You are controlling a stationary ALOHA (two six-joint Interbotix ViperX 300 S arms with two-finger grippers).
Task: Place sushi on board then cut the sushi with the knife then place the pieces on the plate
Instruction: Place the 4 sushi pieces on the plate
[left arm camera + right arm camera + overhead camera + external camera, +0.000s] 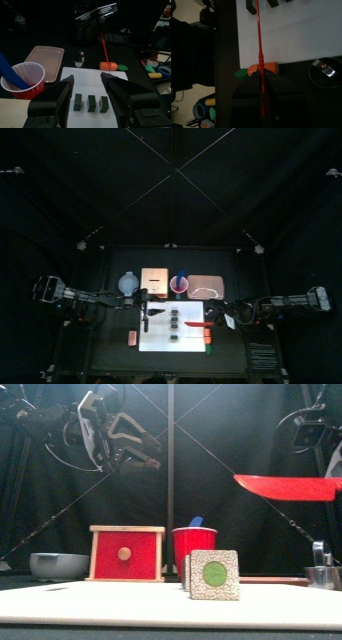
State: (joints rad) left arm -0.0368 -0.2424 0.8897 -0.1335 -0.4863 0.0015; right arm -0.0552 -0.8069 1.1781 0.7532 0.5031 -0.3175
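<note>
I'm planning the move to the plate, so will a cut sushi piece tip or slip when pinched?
Probably tippy: each piece stands on edge on the board, thin and tall. Likely stiff and light, a flat-sided toy block, so the open left gripper should pinch it squarely.

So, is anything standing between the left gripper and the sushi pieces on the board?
Nothing visible does. The open left gripper points nearly level toward the three sushi pieces, with only bare white board between. The right gripper holds the red knife raised off to the right, clear of them.
</note>
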